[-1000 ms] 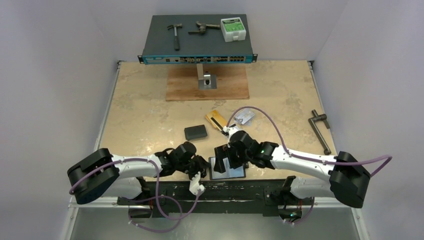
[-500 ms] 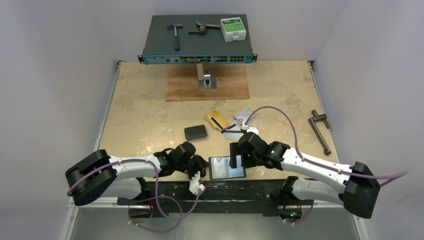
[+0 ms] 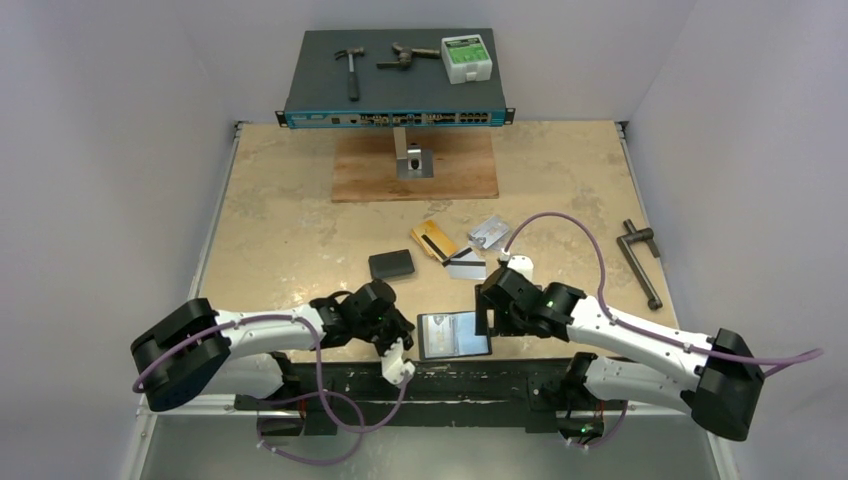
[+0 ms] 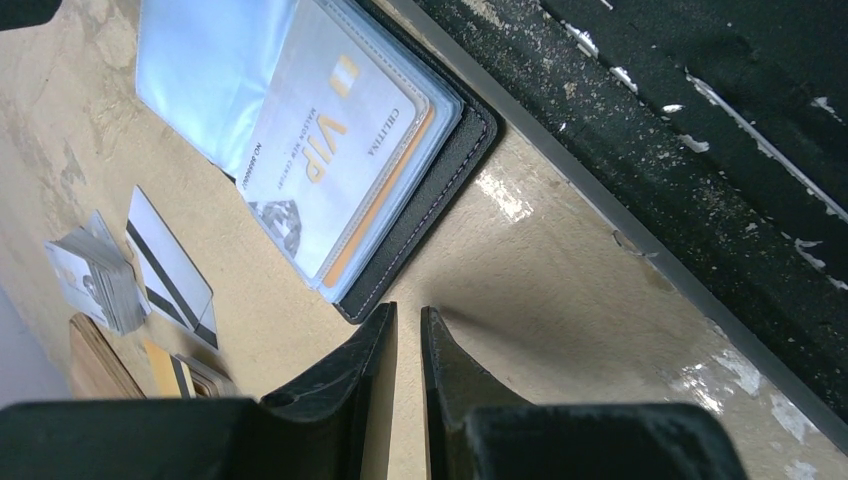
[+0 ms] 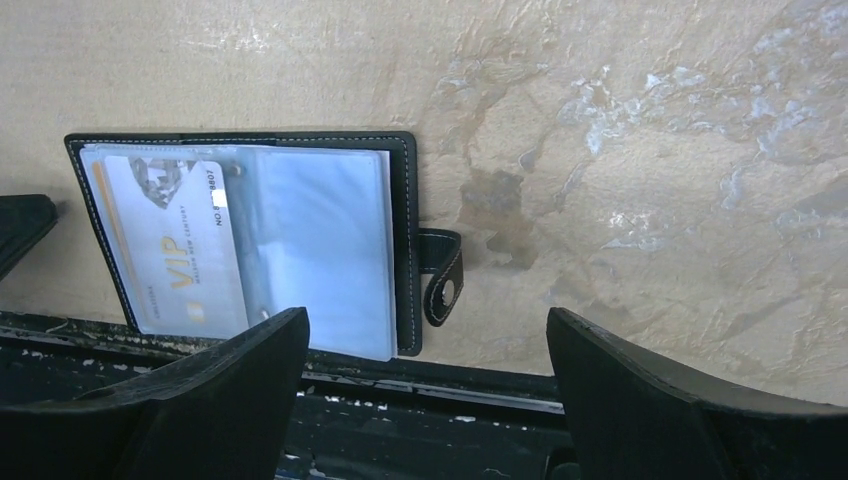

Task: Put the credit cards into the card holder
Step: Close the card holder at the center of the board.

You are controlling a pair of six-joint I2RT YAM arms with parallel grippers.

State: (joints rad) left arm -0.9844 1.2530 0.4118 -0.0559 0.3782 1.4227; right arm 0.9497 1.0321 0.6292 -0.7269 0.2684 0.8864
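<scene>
The card holder [image 3: 454, 335] lies open at the table's front edge, its snap tab [image 5: 443, 275] pointing right. A silver VIP card [image 5: 175, 255] with an orange edge sits inside a clear pocket [image 4: 320, 170]. Loose credit cards lie further back: gold-orange [image 3: 433, 239], white-silver with a dark stripe [image 3: 466, 266], silver-grey [image 3: 489, 232]. My left gripper [image 4: 408, 312] hovers just left of the holder [image 4: 430, 180], jaws nearly together, a thin slit between them, holding nothing. My right gripper [image 5: 428, 315] stands wide open and empty above the holder's right edge [image 5: 405, 240].
A plain black pouch [image 3: 391, 264] lies left of the loose cards. A network switch [image 3: 395, 100] carrying tools and a green-white box rests on a wooden board [image 3: 415, 170] at the back. A metal crank [image 3: 640, 260] lies at the right. A dark rail [image 3: 450, 375] borders the front edge.
My right gripper has drawn back to the right, off the card holder, and its jaws have narrowed slightly. The holder now lies uncovered. The left arm has barely moved.
</scene>
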